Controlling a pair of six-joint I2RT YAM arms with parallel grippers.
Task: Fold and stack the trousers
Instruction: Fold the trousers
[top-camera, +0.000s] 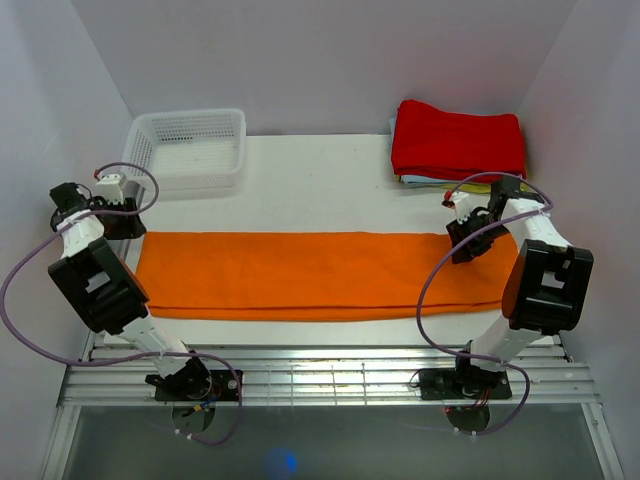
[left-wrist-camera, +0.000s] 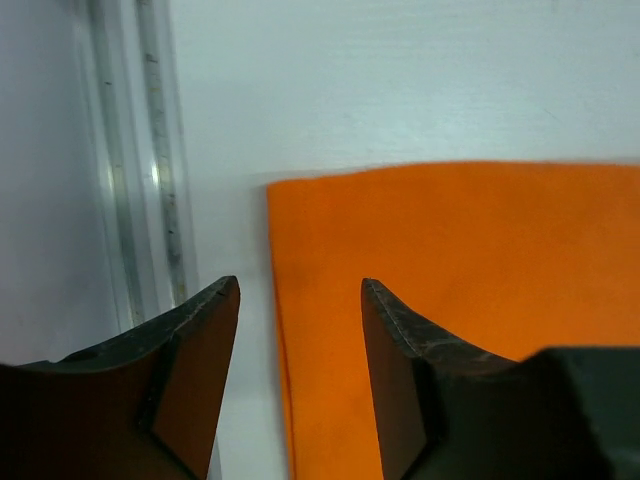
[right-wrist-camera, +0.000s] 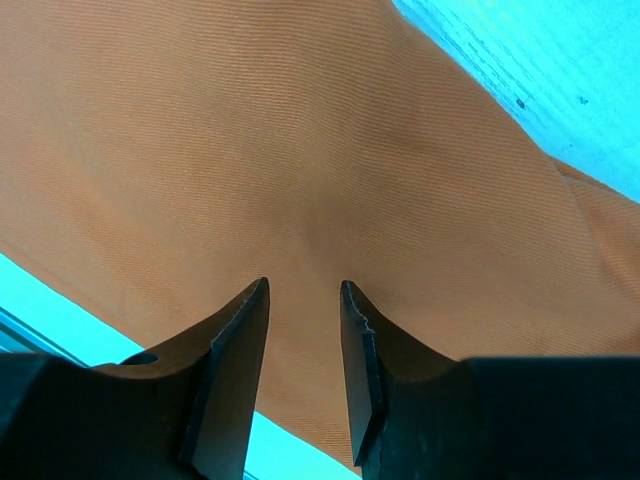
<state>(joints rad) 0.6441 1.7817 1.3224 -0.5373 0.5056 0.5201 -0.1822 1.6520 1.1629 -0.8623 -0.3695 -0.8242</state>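
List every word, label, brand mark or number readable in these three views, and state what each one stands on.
No readable text appears in any view.
The bright orange cloth trousers: plain, no label showing.
The white plastic mesh basket: no marking.
The red folded cloth: no tag visible.
The black arm housings: no lettering that can be made out.

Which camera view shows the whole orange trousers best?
The top external view: the trousers lie there as one full folded strip. The left wrist view shows only a corner, the right wrist view only close-up cloth.
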